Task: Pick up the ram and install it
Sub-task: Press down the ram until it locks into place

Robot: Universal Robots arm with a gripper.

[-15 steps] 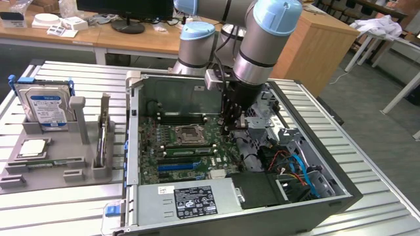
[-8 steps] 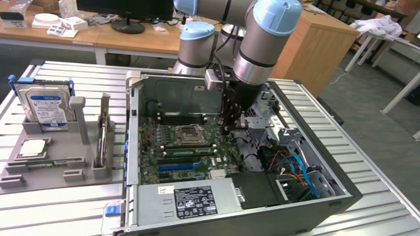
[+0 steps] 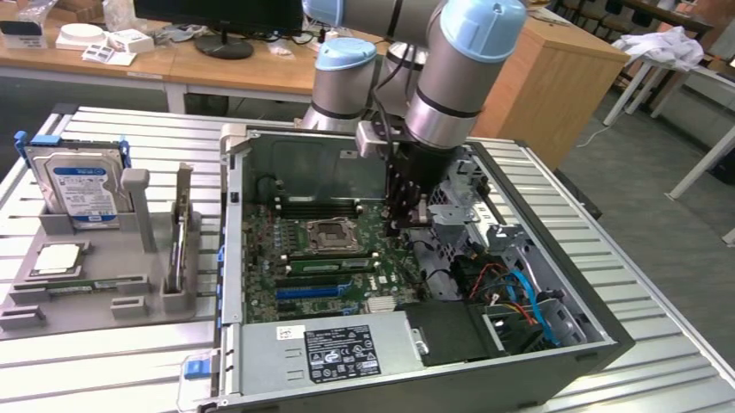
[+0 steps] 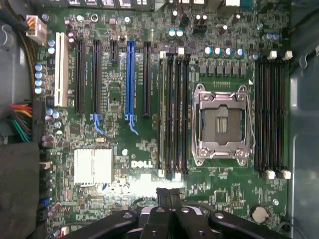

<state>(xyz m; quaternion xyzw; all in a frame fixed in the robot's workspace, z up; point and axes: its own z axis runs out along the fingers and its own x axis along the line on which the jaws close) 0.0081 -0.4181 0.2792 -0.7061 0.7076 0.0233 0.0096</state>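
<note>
1. Exterior view: a slatted metal worktop (image 3: 103, 361) is seen carrying an open computer case (image 3: 574, 344) toward the exterior view's right edge and a grey holder (image 3: 103, 314) toward the left edge.
2. One hard drive (image 3: 78, 185) is stood upright in the holder at its far side. One square silver processor chip (image 3: 60, 256) is laid flat in front of it, and a card (image 3: 181, 232) is stood on edge to the exterior view's right of the chip.
3. Two green sticks are counted. The ram (image 3: 327, 264) is seated in a motherboard (image 3: 270, 258) slot just beside the processor socket (image 3: 327, 232). The second stick (image 3: 81, 284) is laid in the holder near the worktop's left edge.
4. Bundled cables (image 3: 517, 292) and a drive cage are packed into the case at the exterior view's right of the arm.
5. One arm (image 3: 460, 69) is reached straight down into the case, its wrist vertical, with the gripper (image 3: 404, 219) hung over the board near the socket, apart from the ram.
6. In the wrist view, the fingers (image 4: 162, 196) are pressed together with nothing pinched, pointed toward the dark slots beside the socket.
</note>
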